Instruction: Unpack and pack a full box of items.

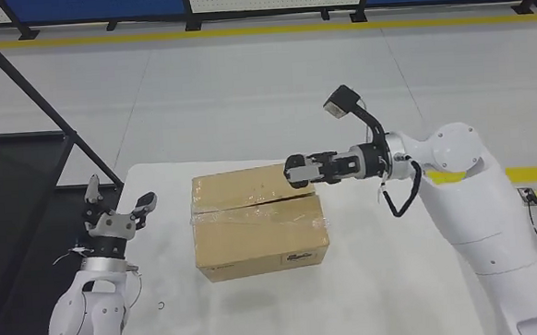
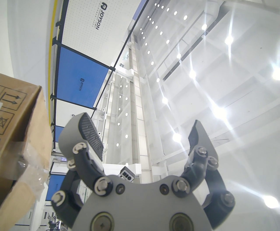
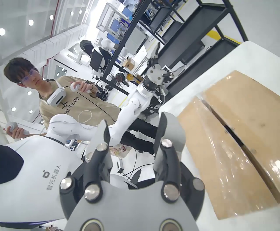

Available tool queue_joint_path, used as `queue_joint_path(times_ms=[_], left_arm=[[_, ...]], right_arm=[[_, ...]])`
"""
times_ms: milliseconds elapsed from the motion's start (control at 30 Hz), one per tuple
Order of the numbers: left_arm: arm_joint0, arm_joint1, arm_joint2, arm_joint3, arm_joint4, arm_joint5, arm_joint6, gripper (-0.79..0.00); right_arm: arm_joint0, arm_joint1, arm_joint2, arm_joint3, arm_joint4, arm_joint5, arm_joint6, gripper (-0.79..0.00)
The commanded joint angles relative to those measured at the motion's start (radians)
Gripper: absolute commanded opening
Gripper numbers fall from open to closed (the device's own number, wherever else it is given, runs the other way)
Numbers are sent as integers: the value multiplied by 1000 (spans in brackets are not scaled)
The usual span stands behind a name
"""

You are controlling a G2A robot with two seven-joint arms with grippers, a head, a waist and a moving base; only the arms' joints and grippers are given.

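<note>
Top view first: how does the right gripper [image 1: 294,171] stand?
— Fingers apart, nothing between them. It reaches in level from the right, above the far right part of the box [image 1: 258,225]; I cannot tell whether it touches the cardboard

And in its own wrist view?
— Both fingers [image 3: 168,131] are spread, with the box's top just beside them: two closed flaps, a dark seam between, clear tape [image 3: 221,166] wrinkled across it

The left gripper [image 2: 142,122]?
— Wide open too, pads facing each other, pointing up toward the ceiling lights [image 2: 192,74]. One corner of the box shows beside it, apart from it

So where is the box?
— Closed, flat on the white table [image 1: 396,289], between the two arms; the left gripper stands near the table's left edge, clear of the box
</note>
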Motion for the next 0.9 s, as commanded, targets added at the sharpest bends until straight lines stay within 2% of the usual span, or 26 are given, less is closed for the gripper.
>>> queue_joint_path(times_ms=[0,133,467,567,833,867], left_arm=[[-5,1,11,-6,14,4,5,0],[-11,1,30,-20,33,6,19,0],[-15,0,77,-46,70,4,50,0],[-16,-1,89,-53,77,1,55,0],[3,-1,92,-58,68,-20,69,0],[4,-1,93,-58,70,-20,69,0]], right_arm=[[-78,25,72,-17,-39,-26,5,0],[-196,63,169,-13,-95,-42,29,0],[-196,63,169,-13,-95,-42,29,0],[-215,65,155,-14,-136,-12,-15,0],[-191,74,136,166,-80,72,88,0],[-186,71,126,183,-62,69,95,-52]])
